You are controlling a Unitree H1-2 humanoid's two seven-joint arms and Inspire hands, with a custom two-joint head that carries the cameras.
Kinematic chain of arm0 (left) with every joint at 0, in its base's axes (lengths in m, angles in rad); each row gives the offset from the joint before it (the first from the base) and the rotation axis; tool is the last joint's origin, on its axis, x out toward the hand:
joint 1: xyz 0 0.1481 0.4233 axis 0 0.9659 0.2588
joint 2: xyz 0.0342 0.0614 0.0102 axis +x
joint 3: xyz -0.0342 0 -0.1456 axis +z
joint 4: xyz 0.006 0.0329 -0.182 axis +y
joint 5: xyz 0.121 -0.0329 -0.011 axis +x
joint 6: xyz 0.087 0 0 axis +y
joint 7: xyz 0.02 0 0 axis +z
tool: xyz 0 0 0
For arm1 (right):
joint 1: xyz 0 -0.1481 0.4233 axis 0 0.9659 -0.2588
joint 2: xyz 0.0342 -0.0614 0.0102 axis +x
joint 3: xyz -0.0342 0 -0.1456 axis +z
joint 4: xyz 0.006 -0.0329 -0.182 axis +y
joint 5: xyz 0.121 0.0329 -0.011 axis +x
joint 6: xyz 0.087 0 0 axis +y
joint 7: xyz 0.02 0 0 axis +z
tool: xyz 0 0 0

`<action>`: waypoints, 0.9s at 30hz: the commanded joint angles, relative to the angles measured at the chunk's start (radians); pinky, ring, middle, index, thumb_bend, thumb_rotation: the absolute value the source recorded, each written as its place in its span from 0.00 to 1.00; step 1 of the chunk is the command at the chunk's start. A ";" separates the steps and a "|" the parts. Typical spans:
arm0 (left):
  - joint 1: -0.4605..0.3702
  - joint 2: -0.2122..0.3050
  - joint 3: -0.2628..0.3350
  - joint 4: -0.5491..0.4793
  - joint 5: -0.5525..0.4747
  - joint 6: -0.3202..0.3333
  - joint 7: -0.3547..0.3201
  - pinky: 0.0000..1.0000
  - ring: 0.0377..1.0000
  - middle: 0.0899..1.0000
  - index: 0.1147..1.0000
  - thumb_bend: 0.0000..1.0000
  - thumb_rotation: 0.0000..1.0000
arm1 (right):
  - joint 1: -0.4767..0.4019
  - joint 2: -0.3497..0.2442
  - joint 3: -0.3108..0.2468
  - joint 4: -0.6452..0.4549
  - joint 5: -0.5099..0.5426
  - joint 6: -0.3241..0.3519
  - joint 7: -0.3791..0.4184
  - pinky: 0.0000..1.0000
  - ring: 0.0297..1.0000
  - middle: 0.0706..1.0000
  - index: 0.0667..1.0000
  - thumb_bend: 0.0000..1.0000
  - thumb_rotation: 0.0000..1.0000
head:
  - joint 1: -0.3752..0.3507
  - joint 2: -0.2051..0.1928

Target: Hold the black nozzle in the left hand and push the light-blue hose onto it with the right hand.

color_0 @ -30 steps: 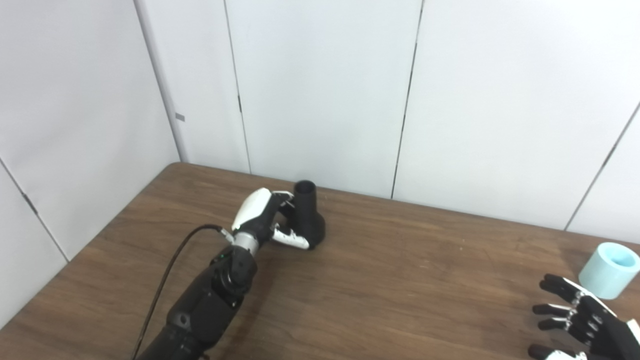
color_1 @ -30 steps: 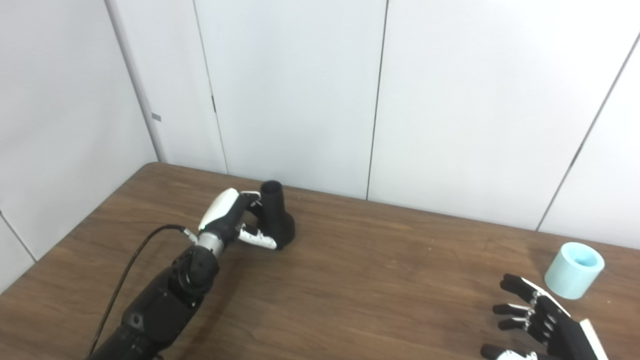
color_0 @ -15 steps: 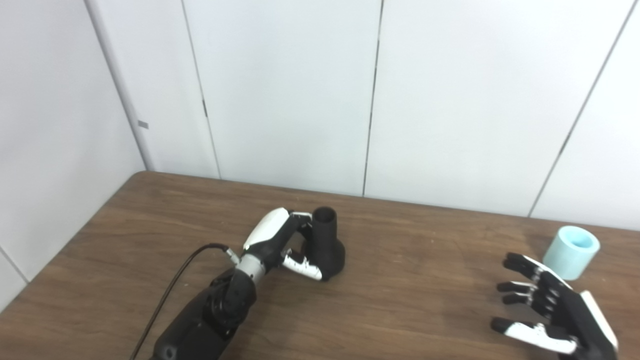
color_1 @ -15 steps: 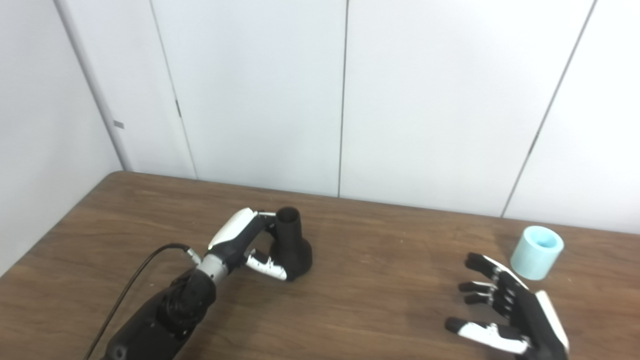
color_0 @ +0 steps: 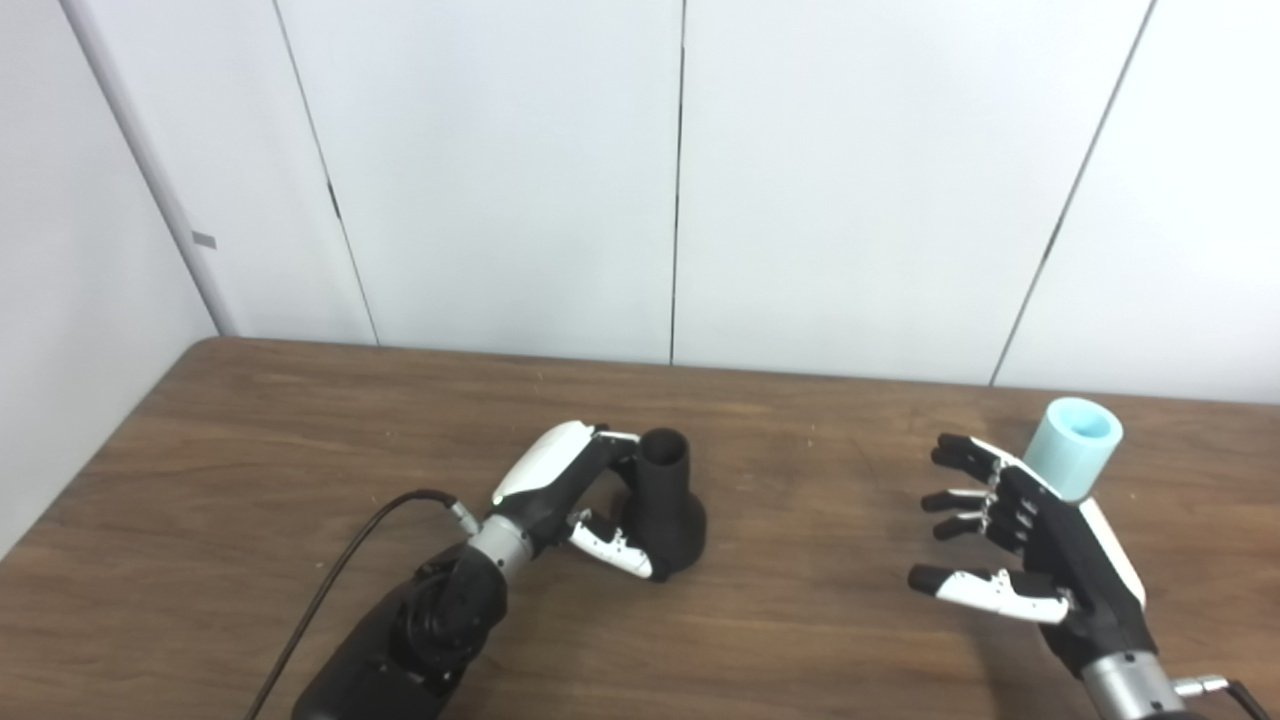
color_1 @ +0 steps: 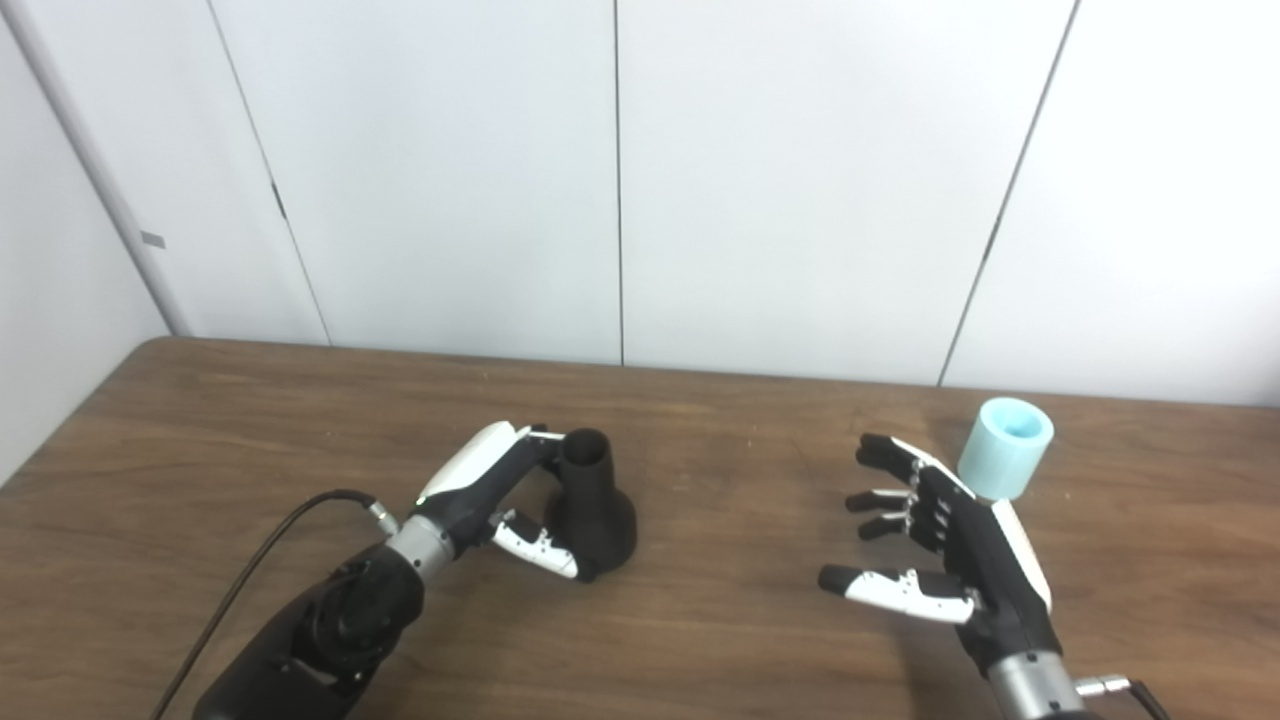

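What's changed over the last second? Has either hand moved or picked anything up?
The camera has panned, but the left hand has also moved the nozzle to the right and nearer. The right hand has come up the table to just beside the light-blue hose, open and holding nothing. The left hand stays wrapped around the black nozzle, which stands upright on the table. The hose still stands untouched.

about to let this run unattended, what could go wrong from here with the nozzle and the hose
1. The right hand is open and beside the upright light-blue hose, not around it; a careless reach could tip it and let it roll.
2. The left hand grips the black nozzle low on its side while it rests on the table; it might twist or slip when pushed.
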 commanded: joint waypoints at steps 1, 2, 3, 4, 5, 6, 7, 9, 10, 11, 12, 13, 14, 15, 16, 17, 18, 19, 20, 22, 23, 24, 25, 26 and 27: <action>0.005 -0.018 -0.040 -0.002 0.022 -0.026 -0.045 1.00 0.61 0.45 0.41 0.52 0.00 | -0.034 -0.006 -0.003 -0.044 -0.002 -0.009 -0.008 0.54 0.64 0.81 0.80 0.69 0.18 | -0.008 0.008; 0.005 -0.021 -0.043 0.000 0.026 -0.026 -0.046 1.00 0.61 0.45 0.41 0.52 0.00 | -0.034 -0.006 -0.003 -0.046 -0.001 -0.006 -0.008 0.54 0.64 0.81 0.79 0.69 0.18 | -0.008 0.008; 0.006 -0.027 -0.049 0.002 0.032 -0.028 -0.045 1.00 0.61 0.45 0.41 0.52 0.00 | -0.033 -0.006 -0.004 -0.054 0.001 -0.002 -0.007 0.54 0.64 0.81 0.79 0.69 0.19 | -0.014 0.012; 0.006 -0.033 -0.056 0.008 0.039 -0.031 -0.044 1.00 0.61 0.45 0.41 0.52 0.00 | -0.031 -0.005 -0.006 -0.064 0.005 -0.002 -0.007 0.54 0.64 0.81 0.79 0.68 0.19 | -0.016 0.014; 0.006 -0.037 -0.061 0.013 0.045 -0.034 -0.042 1.00 0.61 0.45 0.41 0.52 0.00 | -0.029 -0.004 -0.008 -0.070 0.008 -0.002 -0.007 0.54 0.64 0.80 0.79 0.67 0.19 | -0.016 0.014; 0.004 -0.043 -0.068 0.026 0.053 -0.042 -0.038 1.00 0.61 0.45 0.41 0.52 0.00 | -0.028 -0.002 -0.012 -0.076 0.014 -0.014 -0.010 0.53 0.64 0.80 0.79 0.67 0.19 | -0.019 0.014; 0.001 -0.049 -0.074 0.040 0.060 -0.049 -0.034 1.00 0.61 0.45 0.41 0.52 0.00 | -0.029 0.002 -0.017 -0.078 0.020 -0.032 -0.014 0.53 0.63 0.80 0.79 0.66 0.18 | -0.022 0.014; -0.002 -0.057 -0.080 0.058 0.068 -0.057 -0.030 1.00 0.61 0.45 0.41 0.52 0.00 | -0.033 0.007 -0.023 -0.077 0.025 -0.055 -0.020 0.52 0.62 0.79 0.79 0.64 0.17 | -0.022 0.014; -0.004 -0.063 -0.086 0.069 0.073 -0.060 -0.030 1.00 0.60 0.45 0.41 0.52 0.00 | -0.037 0.011 -0.027 -0.082 0.022 -0.061 -0.026 0.51 0.62 0.79 0.78 0.64 0.16 | -0.022 0.014; -0.005 -0.068 -0.090 0.077 0.076 -0.062 -0.030 1.00 0.60 0.45 0.41 0.52 0.00 | -0.041 0.013 -0.029 -0.086 0.019 -0.064 -0.030 0.51 0.62 0.78 0.78 0.64 0.17 | -0.022 0.014; -0.006 -0.072 -0.094 0.083 0.078 -0.064 -0.031 1.00 0.60 0.45 0.41 0.52 0.00 | -0.043 0.014 -0.031 -0.093 0.014 -0.063 -0.033 0.51 0.62 0.78 0.78 0.64 0.18 | -0.035 0.017; -0.006 -0.076 -0.097 0.090 0.078 -0.067 -0.032 1.00 0.60 0.45 0.41 0.52 0.00 | -0.045 0.009 -0.031 -0.106 0.008 -0.052 -0.035 0.50 0.62 0.78 0.78 0.64 0.19 | -0.035 0.017; -0.007 -0.080 -0.101 0.096 0.079 -0.070 -0.034 1.00 0.60 0.45 0.41 0.52 0.00 | -0.047 -0.002 -0.032 -0.124 0.001 -0.034 -0.032 0.50 0.62 0.78 0.78 0.65 0.20 | -0.044 0.017; -0.009 -0.084 -0.106 0.103 0.081 -0.073 -0.036 1.00 0.60 0.45 0.41 0.52 0.00 | -0.051 -0.016 -0.033 -0.147 -0.004 -0.013 -0.026 0.50 0.61 0.78 0.78 0.65 0.21 | -0.044 0.017; -0.011 -0.088 -0.110 0.109 0.083 -0.076 -0.038 1.00 0.60 0.45 0.41 0.52 0.00 | -0.054 -0.030 -0.035 -0.166 -0.007 0.004 -0.021 0.50 0.61 0.78 0.78 0.66 0.23 | -0.055 0.015; -0.013 -0.091 -0.115 0.117 0.085 -0.078 -0.040 1.00 0.60 0.44 0.42 0.52 0.00 | -0.061 -0.048 -0.038 -0.184 -0.012 0.020 -0.015 0.50 0.61 0.78 0.78 0.67 0.24 | -0.055 0.015; -0.016 -0.093 -0.119 0.124 0.087 -0.080 -0.041 1.00 0.60 0.44 0.42 0.52 0.00 | -0.069 -0.068 -0.041 -0.201 -0.021 0.035 -0.010 0.51 0.62 0.78 0.78 0.68 0.24 | -0.071 0.015; -0.018 -0.094 -0.122 0.129 0.089 -0.084 -0.042 1.00 0.60 0.43 0.42 0.52 0.00 | -0.077 -0.087 -0.044 -0.214 -0.030 0.048 -0.006 0.51 0.62 0.78 0.79 0.68 0.24 | -0.084 0.015; -0.020 -0.093 -0.126 0.136 0.092 -0.089 -0.043 1.00 0.60 0.43 0.43 0.52 0.00 | -0.088 -0.111 -0.048 -0.226 -0.038 0.065 0.001 0.51 0.62 0.78 0.79 0.68 0.24 | -0.084 0.015; -0.024 -0.084 -0.130 0.148 0.092 -0.105 -0.047 1.00 0.60 0.43 0.43 0.52 0.00 | -0.118 -0.172 -0.057 -0.248 -0.062 0.107 0.020 0.52 0.63 0.79 0.80 0.69 0.21 | -0.128 0.020; -0.025 -0.081 -0.132 0.152 0.092 -0.111 -0.048 1.00 0.60 0.43 0.43 0.52 0.00 | -0.129 -0.195 -0.060 -0.255 -0.071 0.123 0.026 0.51 0.64 0.80 0.80 0.70 0.20 | -0.128 0.020; -0.024 -0.075 -0.133 0.155 0.093 -0.116 -0.050 1.00 0.60 0.43 0.43 0.52 0.00 | -0.142 -0.223 -0.063 -0.263 -0.085 0.140 0.033 0.51 0.64 0.80 0.80 0.71 0.20 | -0.160 0.012; -0.023 -0.064 -0.133 0.154 0.097 -0.122 -0.050 1.00 0.60 0.43 0.42 0.52 0.00 | -0.159 -0.261 -0.071 -0.274 -0.104 0.163 0.041 0.51 0.65 0.80 0.80 0.71 0.19 | -0.218 0.004; -0.022 -0.057 -0.133 0.153 0.100 -0.126 -0.051 1.00 0.60 0.43 0.42 0.52 0.00 | -0.170 -0.286 -0.076 -0.282 -0.116 0.180 0.046 0.51 0.64 0.80 0.80 0.73 0.19 | -0.218 0.004; -0.020 -0.045 -0.133 0.152 0.103 -0.131 -0.051 1.00 0.60 0.43 0.42 0.52 0.00 | -0.183 -0.308 -0.082 -0.295 -0.128 0.203 0.050 0.51 0.64 0.80 0.80 0.73 0.20 | -0.268 -0.004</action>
